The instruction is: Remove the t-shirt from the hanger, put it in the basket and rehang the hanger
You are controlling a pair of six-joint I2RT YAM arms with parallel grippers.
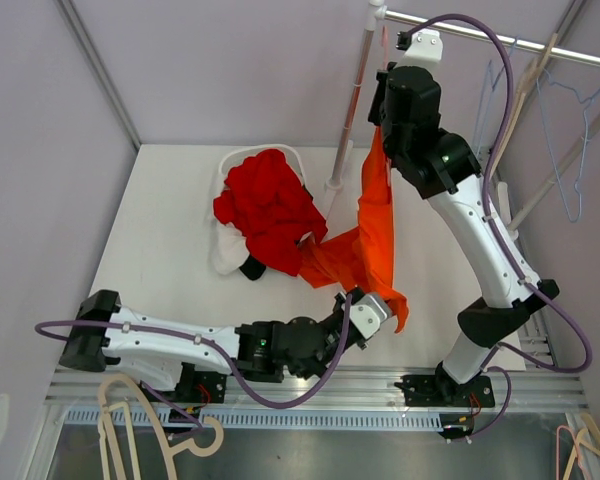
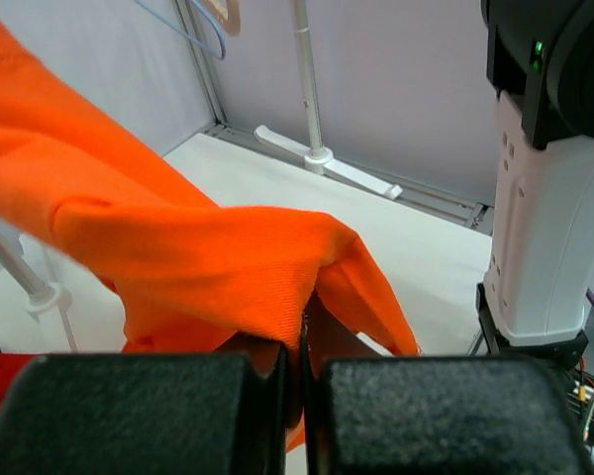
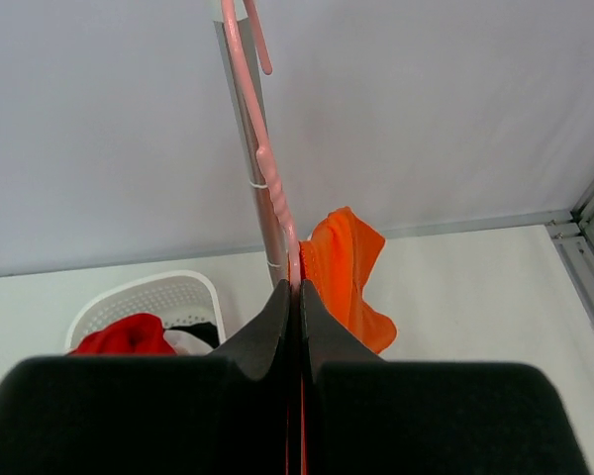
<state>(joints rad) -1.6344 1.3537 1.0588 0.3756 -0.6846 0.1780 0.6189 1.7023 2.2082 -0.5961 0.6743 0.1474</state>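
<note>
An orange t-shirt (image 1: 375, 215) hangs in a stretched band from high up by the rack pole down to the table's front. My right gripper (image 1: 385, 122) is raised there, and in the right wrist view (image 3: 297, 297) it is shut on the thin pink hanger (image 3: 267, 168), with the t-shirt's bunched top (image 3: 345, 262) just beyond the fingertips. My left gripper (image 1: 382, 304) is lower, near the front edge. The left wrist view shows it (image 2: 303, 346) shut on a fold of the t-shirt's lower part (image 2: 198, 247).
A white basket (image 1: 230, 160) holding red clothes (image 1: 270, 205) stands at the back left of the table. The rack pole (image 1: 350, 110) and its foot (image 2: 322, 158) stand behind the shirt. A rail (image 1: 500, 40) carries a blue wire hanger (image 1: 577, 150). Wooden hangers (image 1: 130, 420) lie bottom left.
</note>
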